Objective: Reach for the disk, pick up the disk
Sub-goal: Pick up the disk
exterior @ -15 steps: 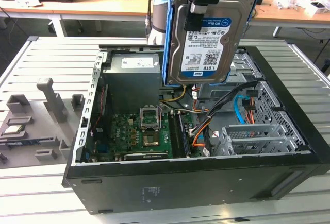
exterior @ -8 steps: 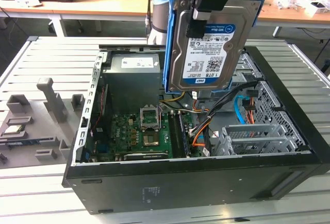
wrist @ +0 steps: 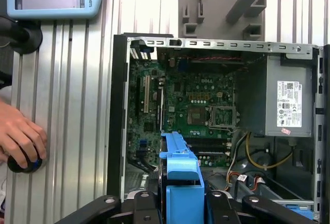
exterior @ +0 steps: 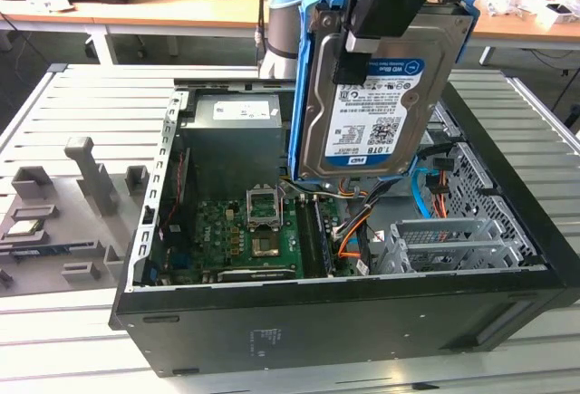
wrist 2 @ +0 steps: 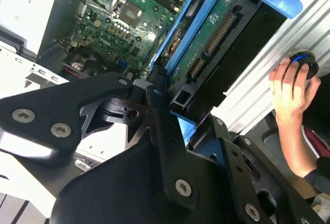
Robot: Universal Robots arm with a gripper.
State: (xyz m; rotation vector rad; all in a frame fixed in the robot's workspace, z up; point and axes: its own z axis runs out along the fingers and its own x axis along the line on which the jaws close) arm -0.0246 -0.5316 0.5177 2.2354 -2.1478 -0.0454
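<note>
We found the disk already clear of the open computer case, hanging above the case's interior in the exterior view with its labelled face toward that camera. Its long axis ran near vertical, tilted slightly, and the blue side rails framed its edges. The claw came down from above and was clamped on the upper end of the disk, so the drive lay directly below the claw and in line with it. In the second wrist view the black fingers closed on the rail at the connector end of the disk, with the motherboard well apart beyond it. In the first wrist view a person's hand rested on a small knob on the tabletop, beside the case.
</note>
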